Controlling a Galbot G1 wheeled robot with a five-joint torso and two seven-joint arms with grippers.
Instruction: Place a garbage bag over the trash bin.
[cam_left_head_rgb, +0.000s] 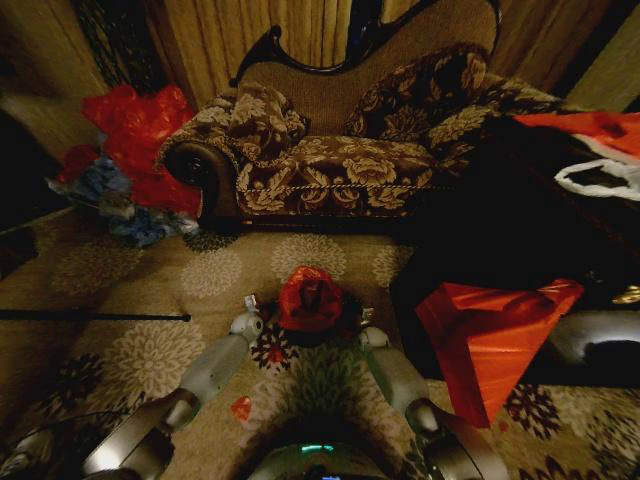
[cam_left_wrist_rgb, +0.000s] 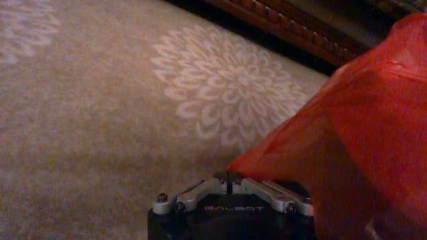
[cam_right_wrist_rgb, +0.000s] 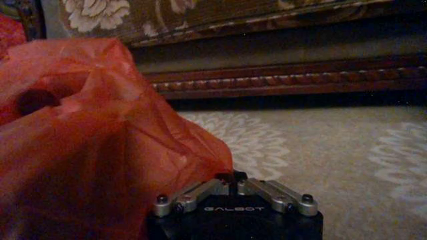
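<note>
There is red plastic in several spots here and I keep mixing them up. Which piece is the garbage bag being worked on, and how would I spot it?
Start at the patterned brown sofa and come down the floral carpet toward the robot. Between the left gripper and the right gripper, both pinching its film, sits the wrinkly, glossy red garbage bag. Unlike the flat angular red sheet on the right, it is small, rounded and bunched.

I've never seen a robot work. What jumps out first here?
The crinkly bright red plastic garbage bag draped over the small black round trash bin on the flowered carpet, in front of the ornate floral sofa. The left gripper and right gripper each pinch its film, one either side.
</note>
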